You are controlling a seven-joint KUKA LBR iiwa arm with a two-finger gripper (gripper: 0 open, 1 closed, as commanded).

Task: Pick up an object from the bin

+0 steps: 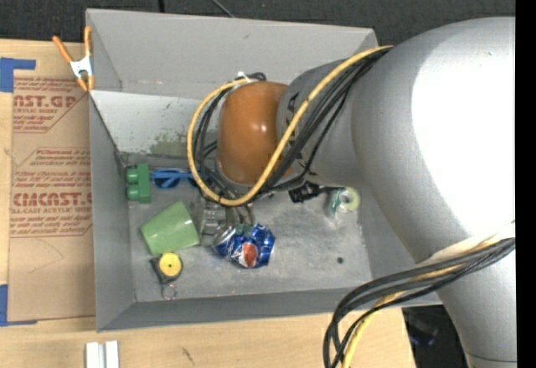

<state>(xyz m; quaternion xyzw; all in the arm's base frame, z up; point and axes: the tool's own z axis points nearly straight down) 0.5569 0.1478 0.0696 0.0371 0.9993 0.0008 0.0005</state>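
My gripper (215, 215) reaches down below the orange wrist cover, in the middle of the bin floor. It stands between a light green plastic cup (170, 227) lying on its side to its left and a crushed blue can (245, 246) just below and to its right. It is close to both, and I cannot tell whether it touches either. A small yellow round piece (169, 265) lies near the bin's front left corner.
A dark green block (138, 183) with a blue piece (172, 178) beside it lies against the left wall. A small pale green and white thing (342, 202) sits at the right, by the arm. The arm and its cables cover the bin's back right.
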